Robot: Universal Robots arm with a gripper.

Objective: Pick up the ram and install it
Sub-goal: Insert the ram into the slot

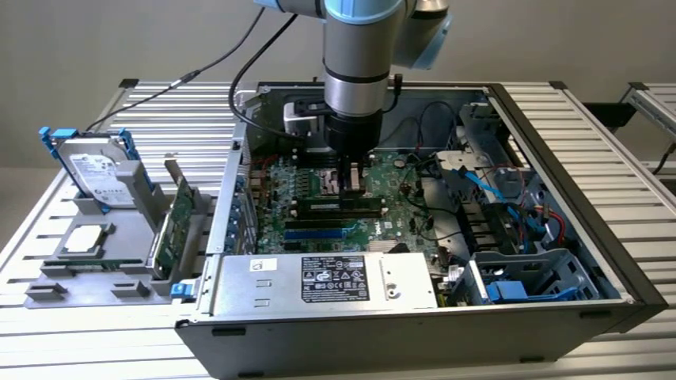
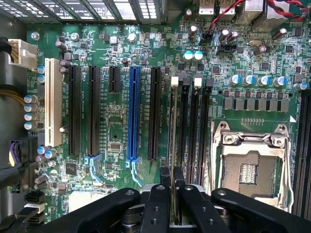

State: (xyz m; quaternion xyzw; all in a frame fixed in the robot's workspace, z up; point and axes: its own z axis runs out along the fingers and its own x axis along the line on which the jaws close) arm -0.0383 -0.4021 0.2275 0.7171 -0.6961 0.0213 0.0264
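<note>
We find open room above the motherboard [image 1: 277,210] around the gripper [image 2: 172,174] clamped on the ram [image 2: 173,126]; the power supply [image 1: 328,279], blue cables [image 1: 491,194] and case walls [image 1: 558,178] hem it in.

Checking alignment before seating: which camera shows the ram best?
The wrist view: the ram stands edge-on, held in the gripper, over the black slots. In the exterior view it is a long strip reaching out on both sides of the fingers.

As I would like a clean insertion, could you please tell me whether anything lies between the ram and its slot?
Nothing visible does. The claw holds the ram edge-on, in line with an empty memory slot on the motherboard, and no cable or part crosses that slot.
</note>
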